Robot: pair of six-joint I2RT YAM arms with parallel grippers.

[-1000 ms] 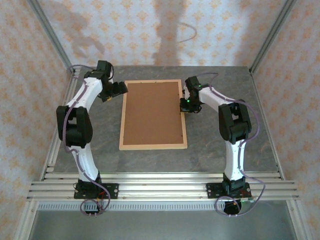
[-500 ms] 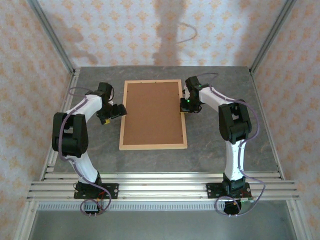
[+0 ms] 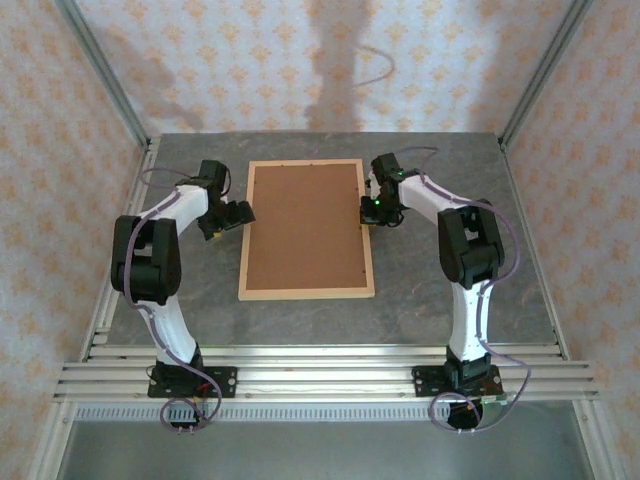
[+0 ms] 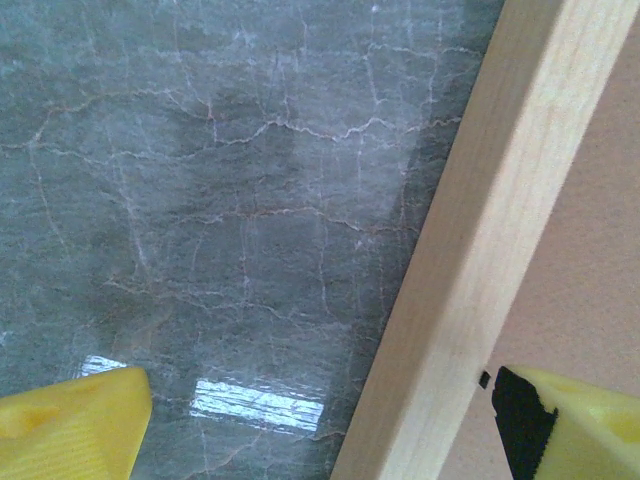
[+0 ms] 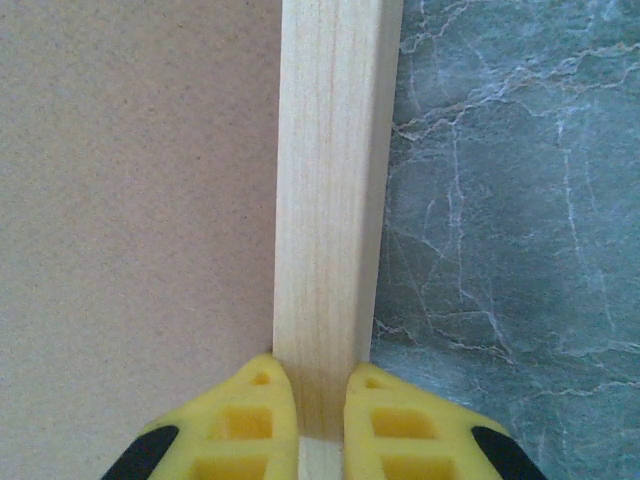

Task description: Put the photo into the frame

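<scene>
Noted wooden frame point(image 3: 306, 293) flat at centre of table point(image 3: 200, 290), brown backing board point(image 3: 305, 225) facing up. Found right gripper point(image 5: 321, 400) clamped on its right rail; left gripper point(image 4: 318, 420) spread wide, straddling left rail.

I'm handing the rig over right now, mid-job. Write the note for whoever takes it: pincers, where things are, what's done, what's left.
Left pincer: open, straddling the left rail of the frame, one finger over the table, the other over the backing board; nothing held.
Right pincer: shut on the frame's right rail.
Frame lies flat mid-table, back up, the board seated in it.
Done: board looks in place; whether the photo lies beneath cannot be told.
Left: likely confirm that, then release.
</scene>
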